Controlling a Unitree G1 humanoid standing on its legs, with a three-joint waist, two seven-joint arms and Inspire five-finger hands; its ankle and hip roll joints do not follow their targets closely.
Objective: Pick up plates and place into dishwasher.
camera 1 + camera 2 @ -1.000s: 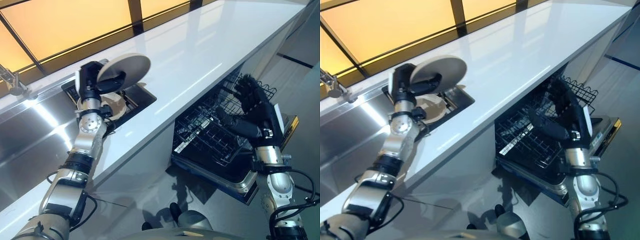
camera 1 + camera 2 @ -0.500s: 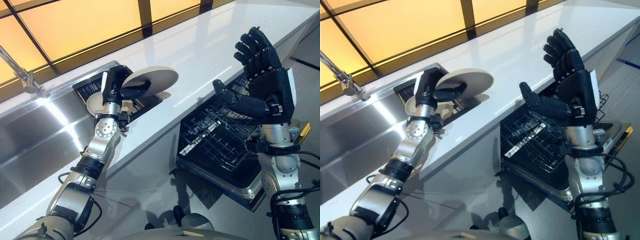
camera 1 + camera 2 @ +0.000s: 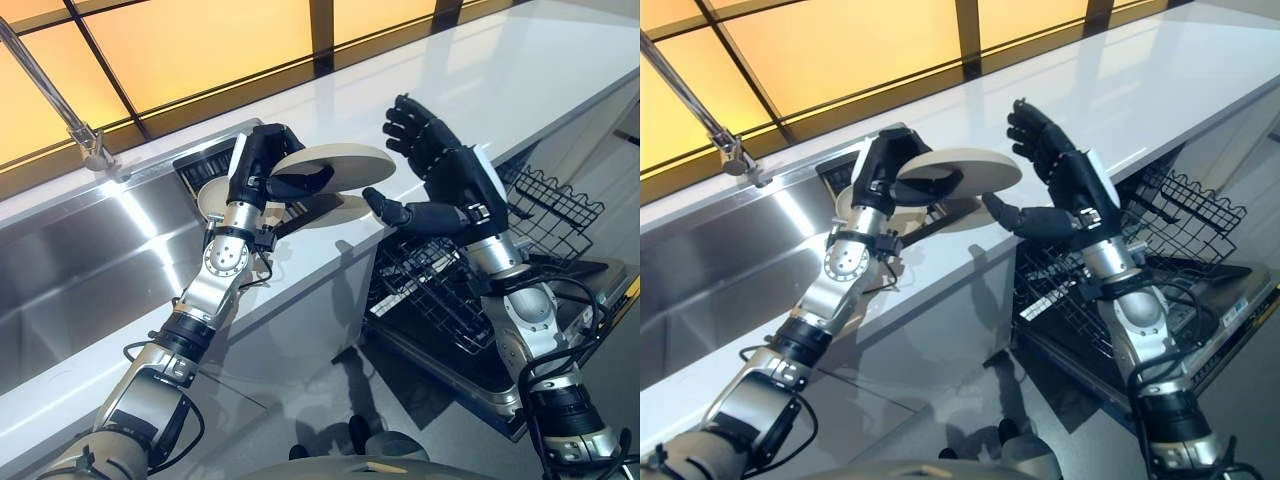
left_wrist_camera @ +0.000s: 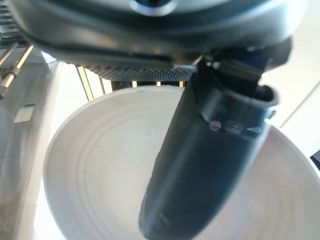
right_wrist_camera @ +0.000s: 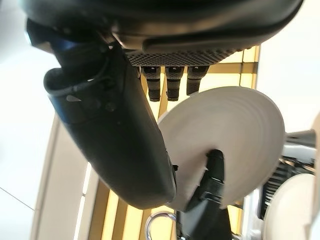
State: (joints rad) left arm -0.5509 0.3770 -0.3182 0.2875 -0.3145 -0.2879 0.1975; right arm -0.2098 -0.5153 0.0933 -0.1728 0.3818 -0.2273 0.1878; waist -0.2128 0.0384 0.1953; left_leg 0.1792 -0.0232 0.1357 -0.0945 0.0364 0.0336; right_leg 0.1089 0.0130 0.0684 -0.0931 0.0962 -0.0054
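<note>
Over white counter (image 3: 420, 95), left hand (image 3: 262, 172) pinches round beige plate (image 3: 335, 165); right hand (image 3: 452, 180) spread.

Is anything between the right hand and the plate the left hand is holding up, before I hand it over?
Nothing visible. The left hand pinches the plate above the counter, and the right hand is open beside the plate's free edge, thumb just below it, with clear air between. The dishwasher rack sits lower.

Head stereo pair: looks down from above on counter (image 3: 480, 70), sink (image 3: 70, 270), dishwasher rack (image 3: 450, 290). Wrist cameras: very close along each hand; both share the plate (image 5: 225, 130).
</note>
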